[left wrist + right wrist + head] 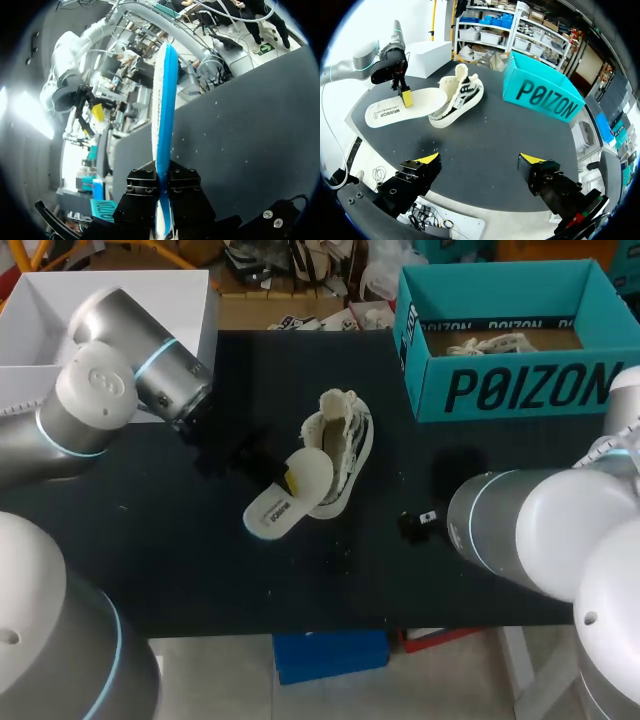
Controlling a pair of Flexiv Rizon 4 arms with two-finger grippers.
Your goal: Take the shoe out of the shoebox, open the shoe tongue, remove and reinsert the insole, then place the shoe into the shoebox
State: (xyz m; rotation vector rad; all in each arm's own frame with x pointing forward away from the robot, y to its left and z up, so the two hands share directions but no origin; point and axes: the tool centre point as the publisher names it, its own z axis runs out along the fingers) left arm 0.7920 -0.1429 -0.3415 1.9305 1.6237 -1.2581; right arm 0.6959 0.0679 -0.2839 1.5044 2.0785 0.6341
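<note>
A cream and black shoe point(343, 445) stands upright in the middle of the black table point(200, 570). A white insole point(283, 505) is held in the air beside it, one end at the shoe and the other over the table. My left gripper point(289, 480) is shut on the insole's edge. In the left wrist view the insole point(164, 100) runs edge-on, white and blue, straight out from between the fingers point(142, 182). In the right wrist view the shoe point(460, 95) and insole point(390, 110) lie ahead of my right gripper point(480, 160), which hangs open, holding nothing.
The teal shoebox point(500, 390) stands open at the back right with paper and laces inside. A white box point(40, 320) sits at the back left. My right gripper point(420, 522) hovers right of the shoe, near the table's front.
</note>
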